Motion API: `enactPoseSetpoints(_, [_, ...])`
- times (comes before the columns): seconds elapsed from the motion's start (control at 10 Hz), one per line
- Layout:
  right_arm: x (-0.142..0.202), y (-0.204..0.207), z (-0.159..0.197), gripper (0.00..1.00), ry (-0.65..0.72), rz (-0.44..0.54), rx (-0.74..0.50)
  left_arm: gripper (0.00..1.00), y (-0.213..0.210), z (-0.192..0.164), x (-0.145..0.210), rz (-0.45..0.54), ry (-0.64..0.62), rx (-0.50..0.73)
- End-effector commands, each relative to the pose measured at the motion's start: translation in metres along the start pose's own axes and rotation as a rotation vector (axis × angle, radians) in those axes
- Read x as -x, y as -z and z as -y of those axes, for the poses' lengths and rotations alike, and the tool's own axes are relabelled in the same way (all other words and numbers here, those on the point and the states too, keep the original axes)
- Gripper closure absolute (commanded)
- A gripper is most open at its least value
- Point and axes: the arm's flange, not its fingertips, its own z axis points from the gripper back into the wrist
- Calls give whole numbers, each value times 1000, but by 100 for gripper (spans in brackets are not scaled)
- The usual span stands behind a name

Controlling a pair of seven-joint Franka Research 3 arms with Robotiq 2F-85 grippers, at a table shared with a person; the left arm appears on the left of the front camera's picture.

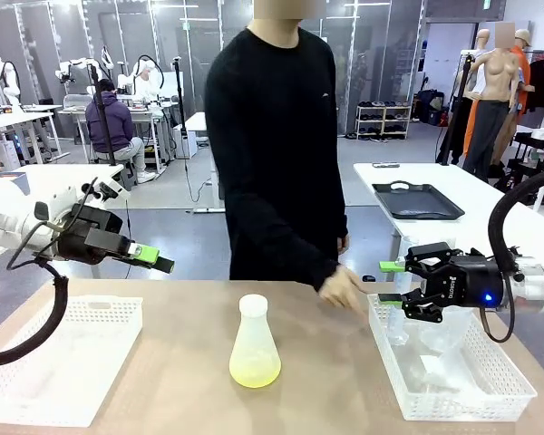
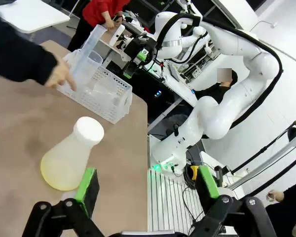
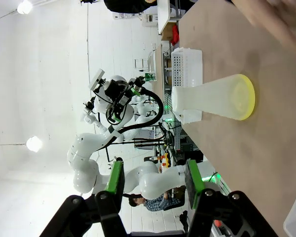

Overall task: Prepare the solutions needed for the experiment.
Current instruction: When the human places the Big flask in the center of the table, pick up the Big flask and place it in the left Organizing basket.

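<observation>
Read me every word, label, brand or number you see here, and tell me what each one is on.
No text here reads clearly.
On the right tool: faint pale print on the black body, too small to read.
On the flask: no label or marks visible.
On the left basket and right basket: no print visible.

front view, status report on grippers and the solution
Left gripper open, empty. Right gripper open, empty. Solution in flask, mid-table, untouched. Person's hand between flask and right gripper.
</observation>
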Motion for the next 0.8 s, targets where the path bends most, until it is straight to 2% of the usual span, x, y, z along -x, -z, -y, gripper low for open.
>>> enactPoseSetpoints(0.0, [0,0,0,37,-2,-2,0,0,-2,1,1,1,-53,2])
enactPoseSetpoints(0.4, [0,0,0,37,-2,-2,0,0,-2,-1,3,3,-34,-2])
enactPoseSetpoints(0.5, [0,0,0,37,-2,-2,0,0,14,-8,-6,-15,147,15])
enactPoseSetpoints(0.6, [0,0,0,37,-2,-2,0,0,23,-15,-11,-19,311,-84])
enactPoseSetpoints(0.7, [0,0,0,37,-2,-2,0,0,34,-19,-12,-56,467,-69])
